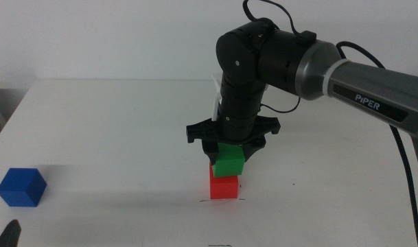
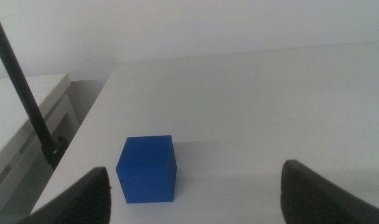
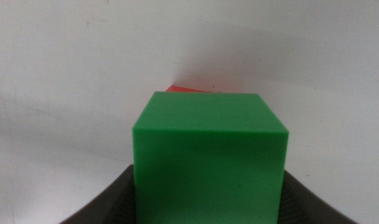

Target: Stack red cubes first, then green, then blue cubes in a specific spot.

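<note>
Right gripper [image 1: 230, 152] at frame centre, jaws clamped on matte green cube [image 1: 230, 162] atop matte red cube [image 1: 224, 186]; left gripper [image 2: 195, 186] wide open near matte blue cube [image 2: 147, 168].

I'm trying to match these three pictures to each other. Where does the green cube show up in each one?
Middle view: the green cube sits at centre, gripped by the right gripper, on or just above the red cube.
Left wrist view: not in it; only the blue cube shows.
Right wrist view: the green cube fills the lower centre, between the jaws.
Shared landmark: the red cube, peeking from behind the green one.
</note>
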Controlling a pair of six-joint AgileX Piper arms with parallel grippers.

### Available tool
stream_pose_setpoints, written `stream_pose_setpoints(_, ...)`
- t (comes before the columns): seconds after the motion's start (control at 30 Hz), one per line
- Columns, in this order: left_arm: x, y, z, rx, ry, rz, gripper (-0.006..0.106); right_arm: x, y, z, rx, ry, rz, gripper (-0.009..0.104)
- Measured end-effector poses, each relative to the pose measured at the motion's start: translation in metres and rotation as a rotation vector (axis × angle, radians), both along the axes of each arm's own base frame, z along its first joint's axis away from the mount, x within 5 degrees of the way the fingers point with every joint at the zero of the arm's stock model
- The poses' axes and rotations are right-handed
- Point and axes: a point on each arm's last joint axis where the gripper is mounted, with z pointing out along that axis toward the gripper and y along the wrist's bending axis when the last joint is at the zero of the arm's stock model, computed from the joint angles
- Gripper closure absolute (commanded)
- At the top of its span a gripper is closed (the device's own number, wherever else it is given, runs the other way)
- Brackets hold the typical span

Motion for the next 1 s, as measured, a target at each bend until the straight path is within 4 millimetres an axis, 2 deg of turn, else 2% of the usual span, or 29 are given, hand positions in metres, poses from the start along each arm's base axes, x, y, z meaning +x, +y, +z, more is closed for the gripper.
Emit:
stream_pose_setpoints(0.53, 0.0, 0.0, 0.0, 0.0, 0.0, 0.0, 0.007, -0.0075, 0.0087, 0.0, 0.015, 0.013, -0.031, 0.096)
stream_pose_setpoints(1.0, 0.0, 0.0, 0.0, 0.0, 0.0, 0.0, 0.007, -0.006, 0.0071, 0.0, -0.006, -0.008, -0.076, 0.096)
